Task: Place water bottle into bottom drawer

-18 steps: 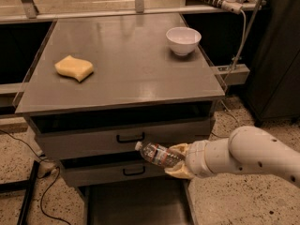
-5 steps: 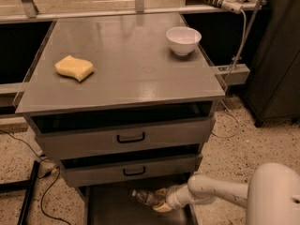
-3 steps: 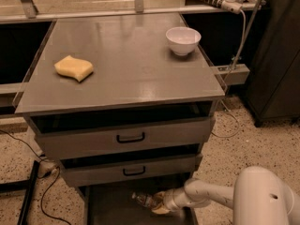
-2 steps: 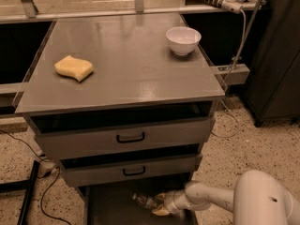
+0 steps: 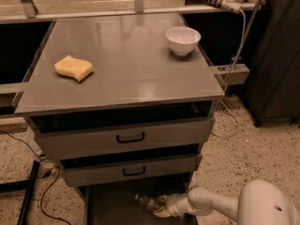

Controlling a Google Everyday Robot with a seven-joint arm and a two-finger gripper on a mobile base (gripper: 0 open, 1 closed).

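The water bottle lies nearly flat, cap end pointing left, low inside the open bottom drawer under the cabinet. My gripper is at the bottle's right end, inside the drawer, and closed around it. The white arm reaches in from the lower right. Whether the bottle rests on the drawer floor cannot be told.
Two grey drawers with black handles sit above the open one. On the cabinet top are a white bowl at the back right and a yellow sponge at the left. Cables lie on the floor to the left.
The gripper with the bottle came down from in front of the handled drawers into the bottom drawer. In the last second it has barely moved.
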